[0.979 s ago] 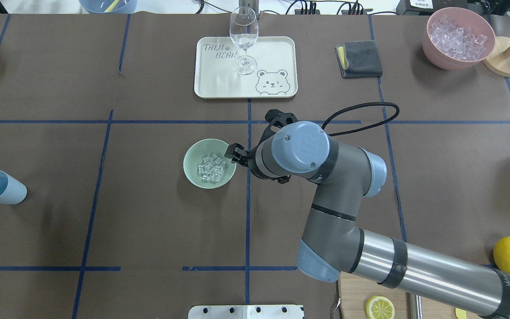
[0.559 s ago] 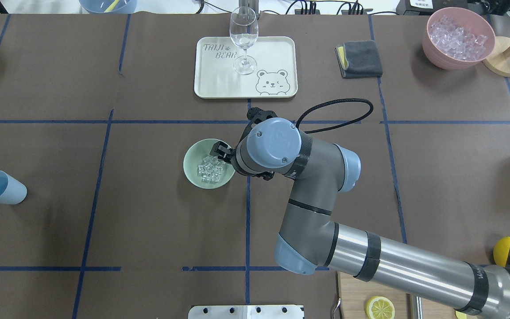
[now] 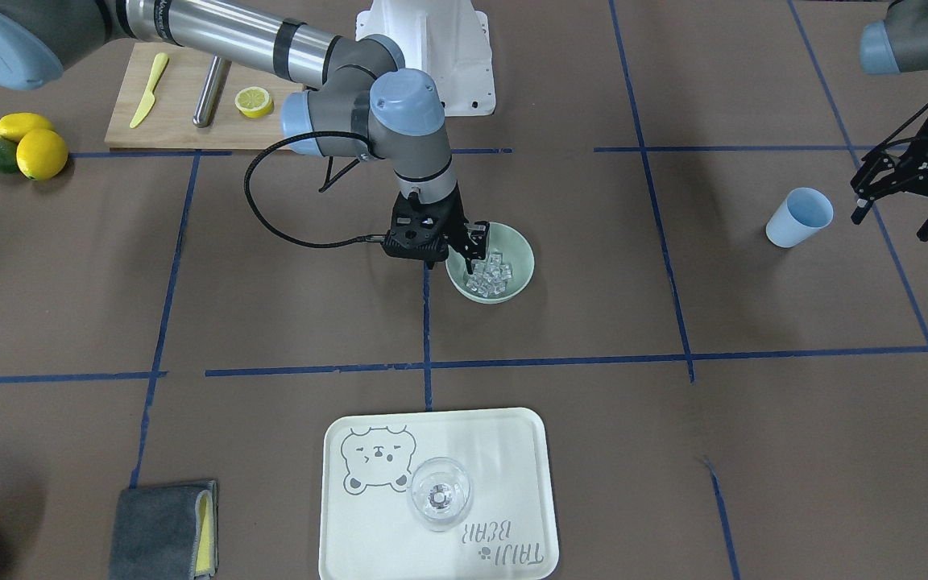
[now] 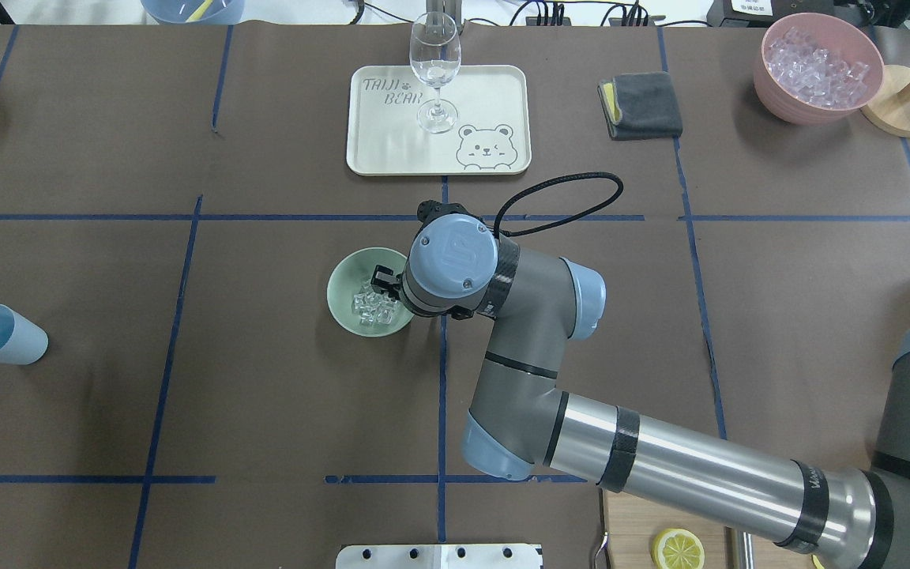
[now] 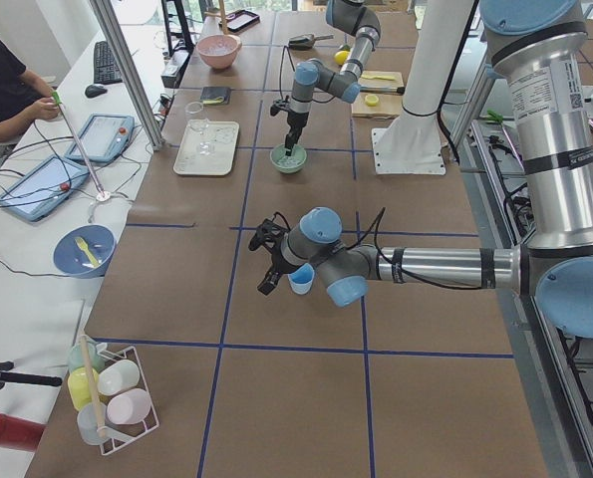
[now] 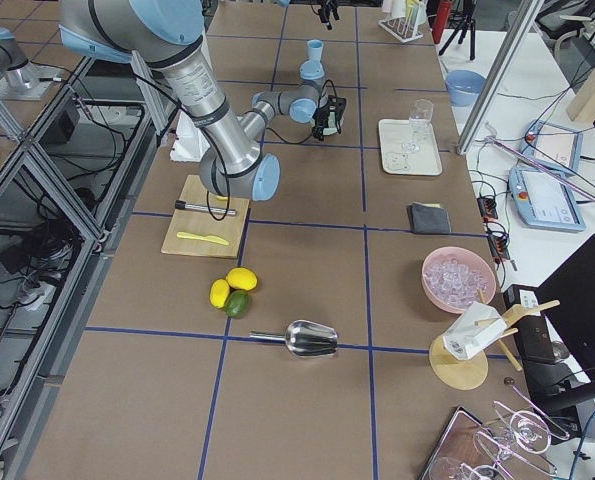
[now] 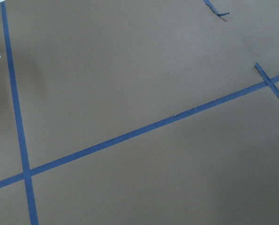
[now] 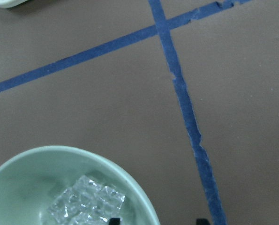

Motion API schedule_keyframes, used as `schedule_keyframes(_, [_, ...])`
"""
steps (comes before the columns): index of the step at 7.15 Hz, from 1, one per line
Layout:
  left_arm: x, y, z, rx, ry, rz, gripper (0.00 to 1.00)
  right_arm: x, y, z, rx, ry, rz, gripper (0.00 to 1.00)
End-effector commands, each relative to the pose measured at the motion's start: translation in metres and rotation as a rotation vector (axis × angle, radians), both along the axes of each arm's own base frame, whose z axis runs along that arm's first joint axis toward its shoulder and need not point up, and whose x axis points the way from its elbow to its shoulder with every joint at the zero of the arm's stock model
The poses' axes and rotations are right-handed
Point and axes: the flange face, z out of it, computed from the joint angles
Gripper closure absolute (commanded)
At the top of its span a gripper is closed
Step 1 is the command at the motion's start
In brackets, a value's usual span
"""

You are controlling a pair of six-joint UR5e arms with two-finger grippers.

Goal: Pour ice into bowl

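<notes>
The mint-green bowl (image 4: 342, 294) stands at the table's centre with the ice (image 4: 373, 303) piled inside. It also shows in the front view (image 3: 524, 259) and the right wrist view (image 8: 26, 187), with the ice (image 8: 87, 204) there too. My right gripper (image 3: 454, 256) is open astride the bowl's rim, one finger (image 4: 382, 278) inside above the ice and the other outside; both tips show at the bottom of the right wrist view (image 8: 157, 221). My left gripper (image 3: 895, 219) is open and empty beside the blue cup (image 3: 798, 217), which stands upright.
A cream tray (image 4: 392, 146) with a wine glass (image 4: 434, 71) stands beyond the bowl. A pink tub of ice (image 4: 818, 67) and a grey cloth (image 4: 643, 104) sit far right. A cutting board (image 3: 182, 121), lemons (image 3: 29, 145) and a metal scoop (image 6: 307, 340) lie on the right arm's side.
My right arm has lowered its gripper over the bowl's right rim, one finger now inside. Bowl, ice and cup have not moved.
</notes>
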Motion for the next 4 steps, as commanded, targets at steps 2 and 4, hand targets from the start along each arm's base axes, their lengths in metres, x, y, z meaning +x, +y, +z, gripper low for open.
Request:
schedule_keyframes(2, [0.000,0.000,-0.003,0.005,0.005,0.001,0.00,0.002,0.002,-0.003,0.010,-0.005,-0.006,1.00])
schedule_keyframes(4, [-0.001,0.001,-0.003,0.010,0.006,-0.001,0.00,0.029,0.001,-0.018,0.019,-0.034,0.005,1.00])
